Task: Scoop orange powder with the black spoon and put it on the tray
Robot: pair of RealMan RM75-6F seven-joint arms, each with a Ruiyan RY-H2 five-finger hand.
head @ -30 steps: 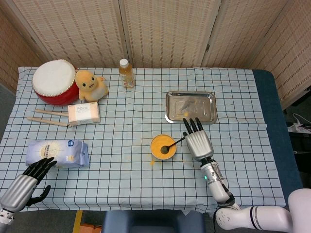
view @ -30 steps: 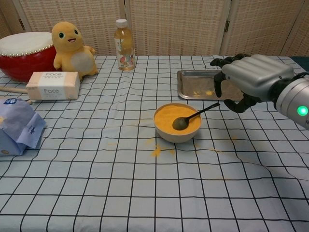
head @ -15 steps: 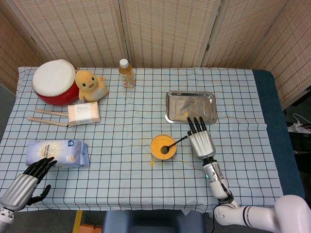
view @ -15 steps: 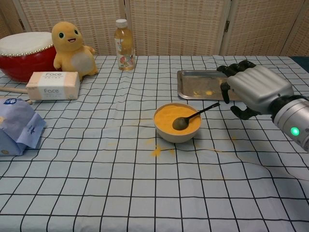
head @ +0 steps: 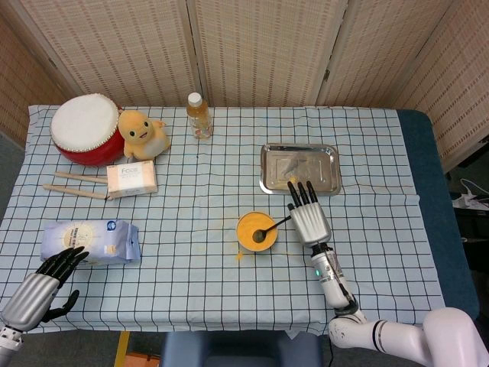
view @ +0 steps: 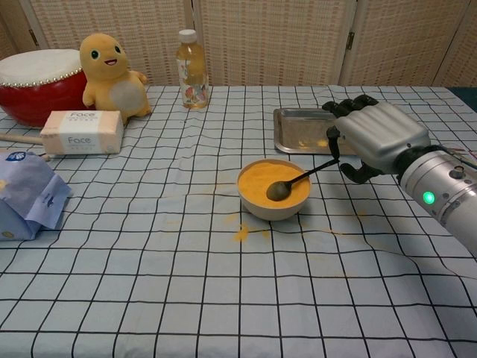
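Spoon (view: 298,180) lies bowl-down in the orange powder, handle propped over the bowl's (view: 273,206) right rim, offered to the right hand (view: 373,136). That hand hovers at the handle tip, fingers loosely curled, holding nothing. Tray (head: 299,168) waits just behind, open cloth between. Left hand (head: 40,287) idles at the near-left corner, fingers apart.

Folding screen (head: 252,50) of pale woven rattan panels in light wooden frames across the whole back, angled inward at both sides. Dark hinge (head: 327,76) on one frame post. Surface (head: 191,283) covered by a pale blue cloth with a black grid, lightly creased. Dark blue padding (head: 439,222) along the right edge of the cloth. Grey floor (head: 477,237) beyond, with white cables (head: 470,200). Even, soft indoor light.
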